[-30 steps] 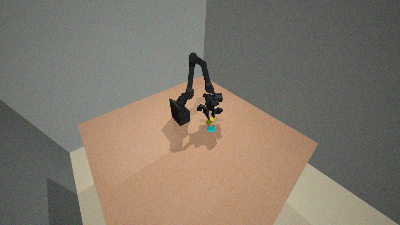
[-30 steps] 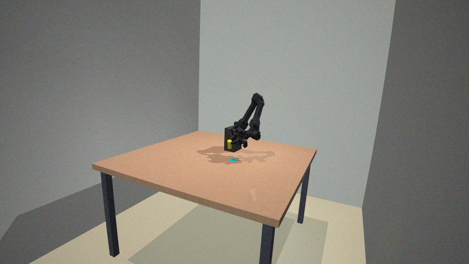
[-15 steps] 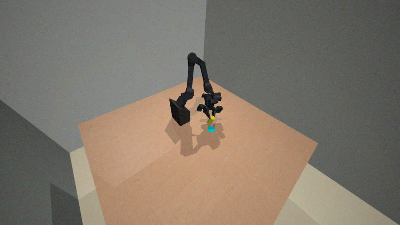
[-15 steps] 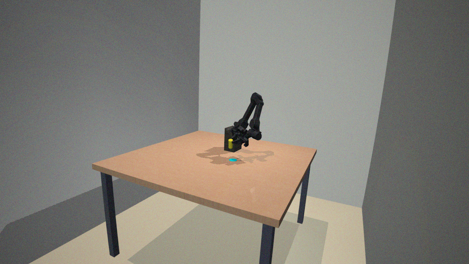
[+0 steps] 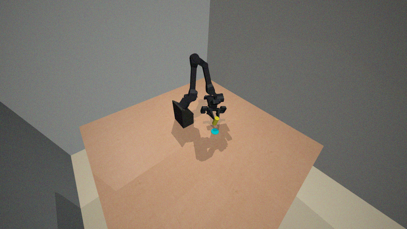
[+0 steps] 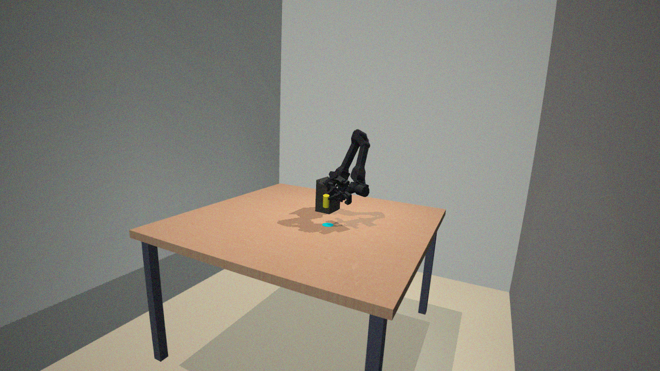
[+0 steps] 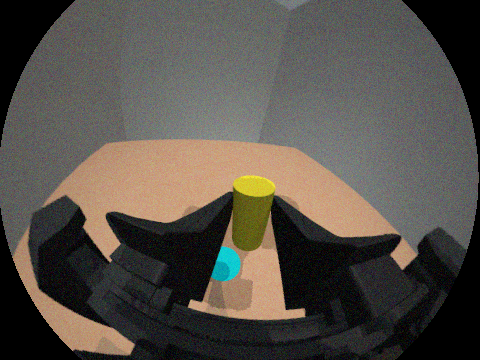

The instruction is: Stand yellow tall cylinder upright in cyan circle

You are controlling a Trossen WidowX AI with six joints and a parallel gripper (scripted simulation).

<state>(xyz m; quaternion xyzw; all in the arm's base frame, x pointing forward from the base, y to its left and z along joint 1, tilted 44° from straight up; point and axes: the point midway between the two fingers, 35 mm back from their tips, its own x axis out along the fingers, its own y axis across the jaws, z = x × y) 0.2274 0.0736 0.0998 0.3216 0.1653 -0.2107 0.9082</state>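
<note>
The yellow tall cylinder (image 5: 215, 121) (image 6: 325, 201) (image 7: 251, 215) is held in the air. It looks nearly upright in the exterior view and leans somewhat in the top view. My gripper (image 5: 216, 118) (image 6: 329, 199) (image 7: 252, 198) is shut on it, one finger on each side. The cyan circle (image 5: 214, 131) (image 6: 328, 225) (image 7: 230, 263) lies flat on the table, below the cylinder and partly in shadow. In the wrist view the circle shows below and left of the cylinder's lower end, partly hidden by the left finger.
The wooden table (image 5: 176, 182) (image 6: 258, 244) carries the arm's dark base block (image 5: 182, 115) (image 6: 321, 203), which stands left of the gripper in the top view and behind the cylinder in the exterior view. The arm's shadow falls around the circle.
</note>
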